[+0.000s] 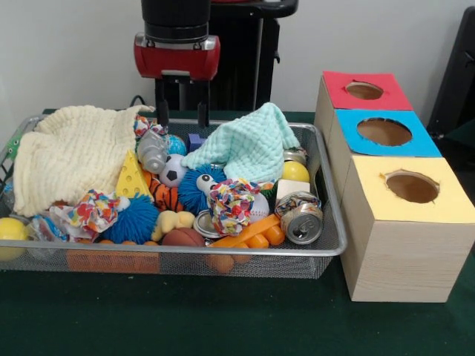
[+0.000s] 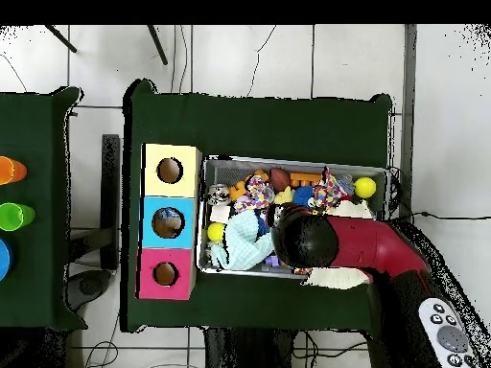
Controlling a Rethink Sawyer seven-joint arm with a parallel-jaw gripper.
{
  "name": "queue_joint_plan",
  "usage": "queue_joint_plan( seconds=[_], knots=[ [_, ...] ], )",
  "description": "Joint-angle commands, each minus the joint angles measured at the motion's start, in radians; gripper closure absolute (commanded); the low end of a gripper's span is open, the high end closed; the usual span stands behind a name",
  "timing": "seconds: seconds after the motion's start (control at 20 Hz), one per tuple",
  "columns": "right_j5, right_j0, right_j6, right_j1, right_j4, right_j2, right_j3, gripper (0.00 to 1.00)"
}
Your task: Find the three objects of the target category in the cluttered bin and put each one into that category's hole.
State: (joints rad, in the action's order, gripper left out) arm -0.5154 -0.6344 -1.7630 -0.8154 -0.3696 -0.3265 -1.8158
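Observation:
A wire mesh bin (image 1: 223, 252) holds mixed clutter: a soccer ball (image 1: 173, 173), a blue spiky ball with eyes (image 1: 194, 189), a yellow cheese wedge (image 1: 131, 178), a crushed can (image 1: 303, 221) and a yellow ball (image 1: 295, 172). My gripper (image 1: 182, 117) hangs open over the bin's far side, between a cream cloth (image 1: 70, 152) and a mint cloth (image 1: 249, 144), with nothing between its fingers. Three wooden boxes stand beside the bin, each with one hole: red top (image 1: 364, 90), blue top (image 1: 384, 132) and yellow top (image 1: 412, 187). In the overhead view the arm (image 2: 316, 240) hides the gripper and the bin's middle.
More clutter fills the bin: a silver bottle (image 1: 152, 152), a brown football (image 1: 182, 237), orange pieces (image 1: 256, 233), patterned fabric bundles (image 1: 230, 204) and a second yellow ball (image 1: 11, 230). Overhead, the boxes (image 2: 168, 222) stand left of the bin (image 2: 288, 160). Coloured cups (image 2: 10, 216) stand on another table.

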Motion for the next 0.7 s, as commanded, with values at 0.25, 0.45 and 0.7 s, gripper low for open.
queue_joint_plan(
  seconds=[0.25,0.45,0.7],
  knots=[
    [-0.108,-0.046,0.108,0.062,-0.087,0.002,0.075,0.0],
    [-0.111,-0.061,0.115,0.085,-0.089,0.001,0.092,0.0],
    [-0.083,-0.077,0.116,0.116,-0.105,0.003,0.1,0.0]
  ],
)
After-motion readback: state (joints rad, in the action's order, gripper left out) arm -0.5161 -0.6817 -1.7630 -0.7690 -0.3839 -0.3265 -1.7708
